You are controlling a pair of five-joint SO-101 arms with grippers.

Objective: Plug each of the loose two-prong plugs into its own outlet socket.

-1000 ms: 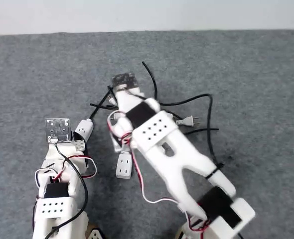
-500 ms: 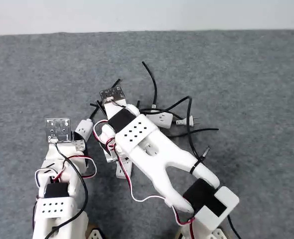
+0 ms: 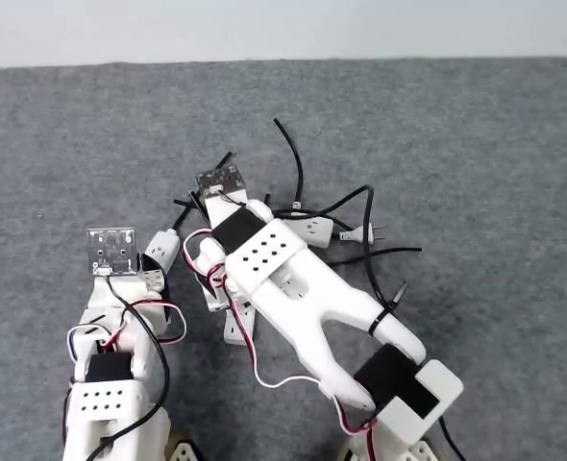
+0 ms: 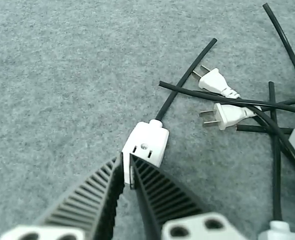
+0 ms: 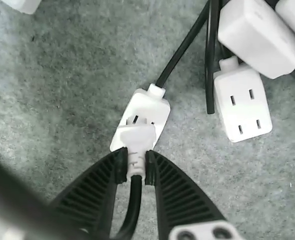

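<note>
Item 1: white two-prong plug on a black cord [image 5: 134,142], pinched between the fingers of my right gripper [image 5: 135,164]. Its nose is against the white rectangular outlet socket [image 5: 151,107] on the grey carpet [image 5: 62,75]. I judge it entering, but cannot confirm it is seated.

Item 2: second white socket block [image 4: 148,141], not held by my closed left gripper [image 4: 127,167], slots vacant.

Items 3–4: far loose white plug [image 4: 218,80] and near loose white plug [image 4: 228,114], both unplugged among tangled black cords [image 4: 276,165]. Most of the task is outstanding.
</note>
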